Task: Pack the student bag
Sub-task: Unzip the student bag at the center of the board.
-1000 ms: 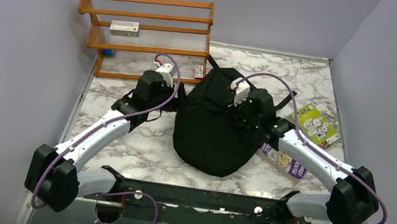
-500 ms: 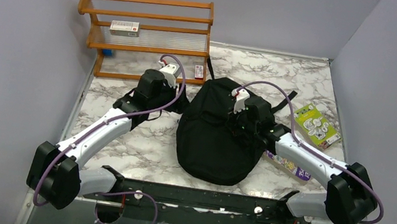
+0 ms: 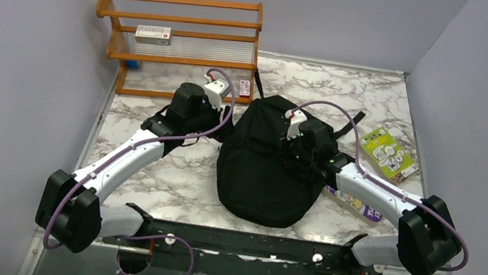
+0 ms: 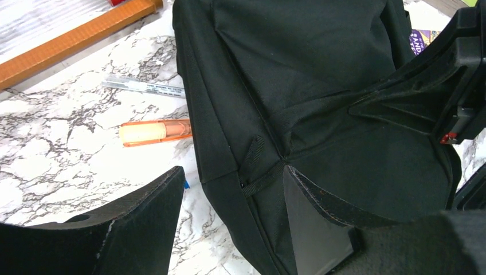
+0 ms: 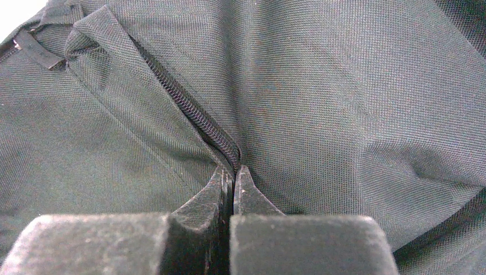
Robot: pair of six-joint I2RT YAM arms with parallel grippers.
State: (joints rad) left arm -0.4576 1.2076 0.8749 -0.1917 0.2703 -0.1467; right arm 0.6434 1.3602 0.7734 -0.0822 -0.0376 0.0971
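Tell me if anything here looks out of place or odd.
An orange tube and a pen lie loose on the table beside the student bag, the tube's end against its edge. Nothing looks spilled or damaged.

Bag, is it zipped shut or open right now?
Shut, as far as shown: the zipper teeth are meshed up to the shut right end effector, and the bag shows only black fabric.

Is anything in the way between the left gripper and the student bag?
Nothing visible. The open left gripper faces the side edge of the student bag directly. The orange tube and the pen lie on the table off to one side, outside that path.
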